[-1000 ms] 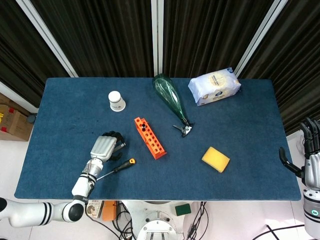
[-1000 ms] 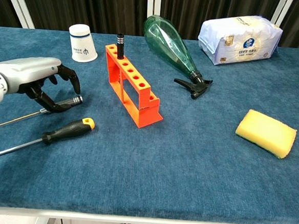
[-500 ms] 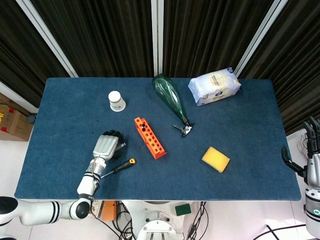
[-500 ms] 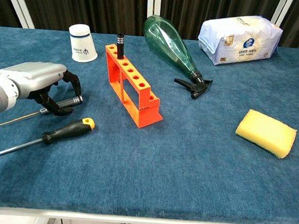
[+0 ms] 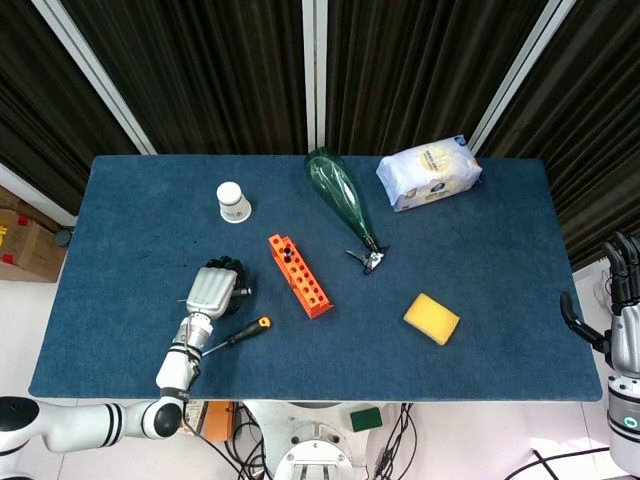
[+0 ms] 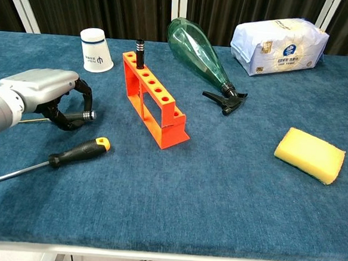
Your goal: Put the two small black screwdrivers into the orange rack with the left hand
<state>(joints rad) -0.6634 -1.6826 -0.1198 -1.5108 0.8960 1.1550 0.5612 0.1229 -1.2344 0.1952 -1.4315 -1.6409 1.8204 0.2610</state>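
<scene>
The orange rack point(image 6: 155, 99) point(image 5: 299, 275) stands on the blue table, running from far left to near right. One small black screwdriver point(image 6: 139, 52) point(image 5: 285, 250) stands upright in a hole near its far end. My left hand point(image 6: 42, 91) point(image 5: 212, 288) is left of the rack and low over the cloth. It pinches the second small black screwdriver point(image 6: 82, 116) by the handle, between thumb and curled fingers. The thin shaft points left, mostly hidden under the hand. My right hand point(image 5: 622, 310) hangs beyond the table's right edge, fingers apart and holding nothing.
A larger screwdriver with a black and orange handle point(image 6: 80, 152) point(image 5: 243, 332) lies just in front of the left hand. A white paper cup point(image 6: 96, 50) stands far left. A green spray bottle point(image 6: 200, 52), a white packet point(image 6: 279, 45) and a yellow sponge point(image 6: 309, 154) lie to the right.
The left hand's fingers have closed round the small screwdriver's handle and raised it slightly off the cloth, its shaft now nearer level. The right hand has barely shifted.
</scene>
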